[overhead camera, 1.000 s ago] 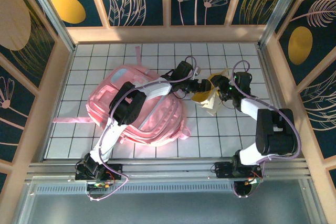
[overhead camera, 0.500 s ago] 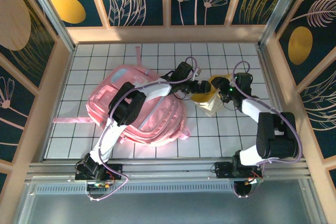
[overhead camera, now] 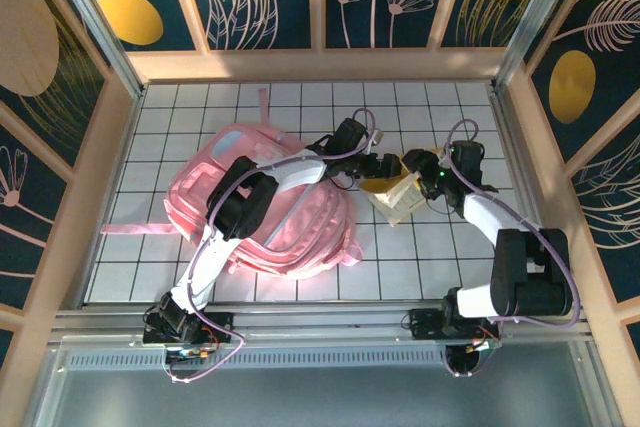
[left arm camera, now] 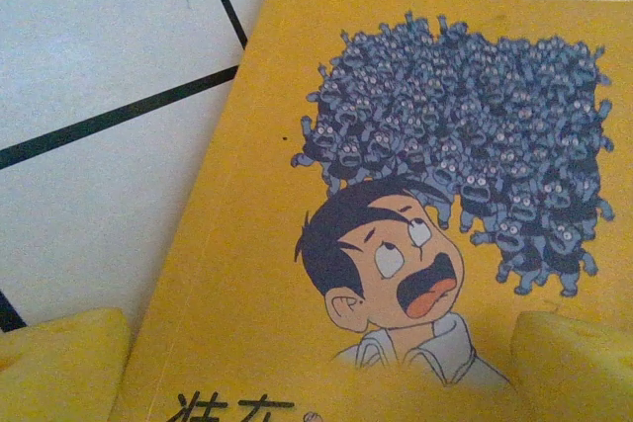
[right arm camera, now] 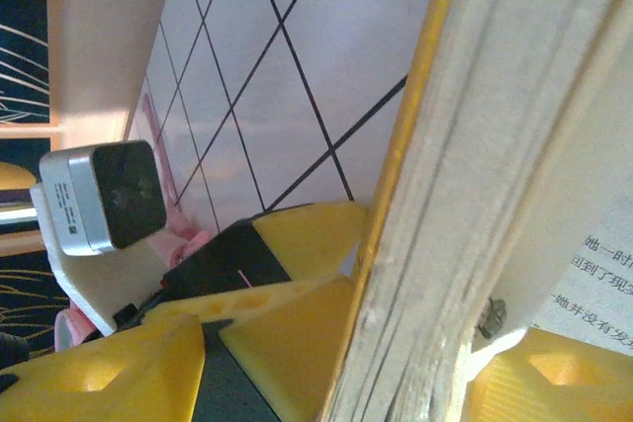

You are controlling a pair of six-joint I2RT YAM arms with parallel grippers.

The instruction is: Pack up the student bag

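A: Pink fabric, the student bag [overhead camera: 300, 232], lies flat left of centre on the table [overhead camera: 180, 112].

B: And the grippers?

A: Left gripper [overhead camera: 383, 165] has its jaws wide, facing the yellow book [left arm camera: 396, 195] cover. Right gripper [overhead camera: 418, 175] is part open around the book's page edge.

B: Then I'd have the left bite deep on the cover before the right moves away, so it can't sag.

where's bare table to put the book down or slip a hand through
Free: the tile strip between the student bag and the back wall, and the near-right tiles of the table bordered by the bag, the comic book and the front edge. Crowded: the middle, where the left gripper and right gripper meet at the book.
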